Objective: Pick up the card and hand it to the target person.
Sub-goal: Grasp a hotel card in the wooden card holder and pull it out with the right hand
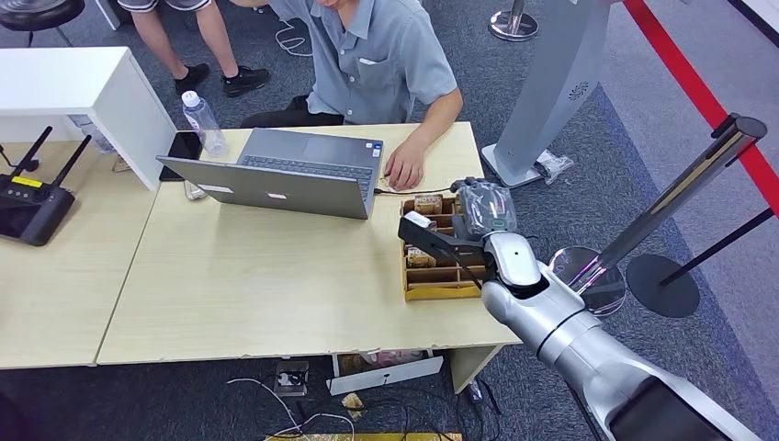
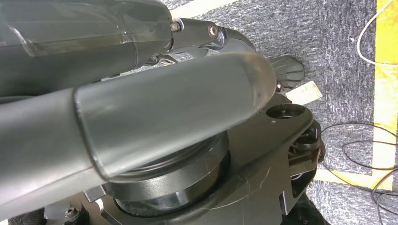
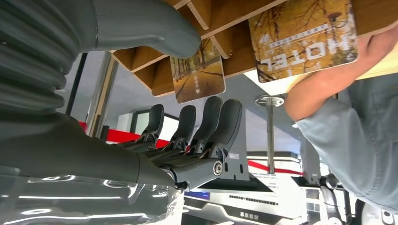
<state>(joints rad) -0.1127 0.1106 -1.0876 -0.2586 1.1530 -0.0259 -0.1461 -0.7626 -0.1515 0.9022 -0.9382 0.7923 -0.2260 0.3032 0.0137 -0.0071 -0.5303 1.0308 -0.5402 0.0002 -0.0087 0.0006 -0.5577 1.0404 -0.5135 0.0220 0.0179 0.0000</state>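
I have the right hand (image 1: 439, 241) out over the wooden card box (image 1: 439, 283) at the right end of the table (image 1: 248, 294), near the seated person (image 1: 377, 64) whose hand (image 1: 404, 170) rests on the tabletop beside the laptop (image 1: 285, 179). From the right wrist camera I see the thumb (image 3: 155, 33) and the dark fingers (image 3: 206, 122) spread apart with nothing between them, so that hand is released and not grasping anything. A card (image 3: 197, 75) with an autumn tree picture stands in a slot of the box (image 3: 197, 18), in the gap between thumb and fingers, though I cannot tell whether either touches it. A second card (image 3: 302, 40), printed "HOTEL", stands in another slot nearer the person's forearm (image 3: 324, 84). The left hand (image 2: 164, 122) hangs down over grey carpet (image 2: 338, 42); I cannot tell how its fingers lie.
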